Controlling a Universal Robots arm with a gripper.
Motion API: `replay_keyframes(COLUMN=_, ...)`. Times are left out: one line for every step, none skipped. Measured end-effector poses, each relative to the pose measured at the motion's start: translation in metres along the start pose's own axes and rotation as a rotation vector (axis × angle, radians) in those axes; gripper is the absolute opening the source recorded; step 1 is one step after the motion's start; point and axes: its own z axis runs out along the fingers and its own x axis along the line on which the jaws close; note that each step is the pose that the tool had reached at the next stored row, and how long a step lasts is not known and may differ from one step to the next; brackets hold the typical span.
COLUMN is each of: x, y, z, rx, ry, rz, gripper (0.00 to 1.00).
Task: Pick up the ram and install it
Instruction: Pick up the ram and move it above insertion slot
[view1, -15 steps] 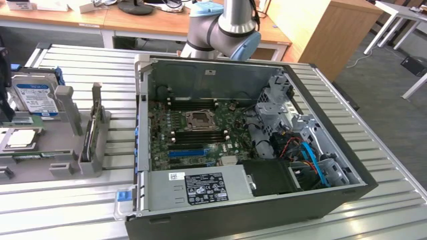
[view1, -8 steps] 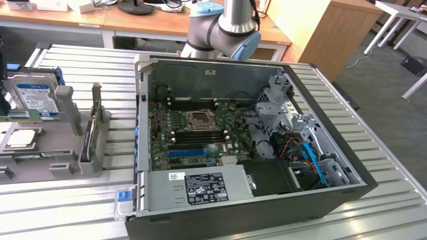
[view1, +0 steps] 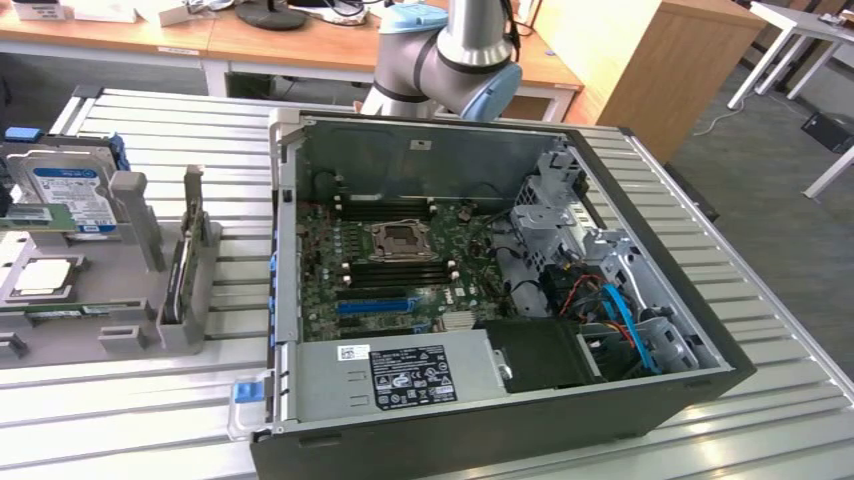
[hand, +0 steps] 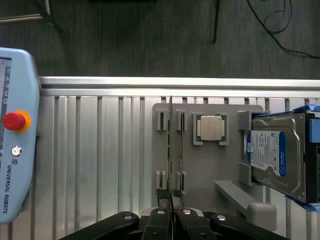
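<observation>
Risks, as I judge them: the ram (hand: 170, 145) is held in the gripper above the tray (hand: 210, 170). It offers the gripper (hand: 170, 220) only a narrow line to hold. A small sideways error would land the stick's lower edge beside its slot, bending or tipping it. The fingers are pressed together with the ram between them. A slack hold could let the smooth stick swing, and a skewed entry into the case (view1: 534, 420) could jam it.

Materials:
- **Pendant** (hand: 15, 140): pale blue plastic with a red button.
- **Table** (hand: 100, 150): ribbed bright aluminium.
- **Tray:** matte grey moulded plastic.
- **Ram:** thin, rigid green laminate.
- **CPU:** square with a dull silver lid.
- **Drive** (hand: 272, 155): silver metal slab with a blue label.
- **Case:** dark sheet steel.
</observation>
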Motion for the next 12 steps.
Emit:
replay_keyframes(x=0.000, y=0.0001, z=-0.0018, rx=0.0000, ry=0.0000, rz=0.000, gripper=0.12)
replay_keyframes(x=0.000, y=0.0001, z=-0.0036, rx=0.0000, ry=0.0000, rz=0.000, gripper=0.12)
replay_keyframes(x=0.000, y=0.0002, z=-0.0053, rx=-0.0001, ry=0.0000, rz=0.000, gripper=0.12)
replay_keyframes(x=0.000, y=0.0003, z=-0.0069, rx=0.0000, ry=0.0000, rz=0.000, gripper=0.12)
replay_keyframes(x=0.000, y=0.0004, z=-0.0085, rx=-0.0001, ry=0.0000, rz=0.000, gripper=0.12)
replay_keyframes(x=0.000, y=0.0005, z=-0.0102, rx=0.0000, ry=0.0000, rz=0.000, gripper=0.12)
replay_keyframes(x=0.000, y=0.0005, z=-0.0118, rx=0.0000, ry=0.0000, rz=0.000, gripper=0.12)
replay_keyframes(x=0.000, y=0.0006, z=-0.0133, rx=-0.0001, ry=0.0000, rz=0.000, gripper=0.12)
replay_keyframes(x=0.000, y=0.0006, z=-0.0148, rx=0.0000, ry=0.0000, rz=0.000, gripper=0.12)
replay_keyframes(x=0.000, y=0.0007, z=-0.0162, rx=0.0000, ry=0.0000, rz=0.000, gripper=0.12)
replay_keyframes(x=0.000, y=0.0008, z=-0.0175, rx=0.0000, ry=0.0000, rz=0.000, gripper=0.12)
replay_keyframes(x=0.000, y=0.0008, z=-0.0187, rx=-0.0001, ry=0.0000, rz=0.000, gripper=0.12)
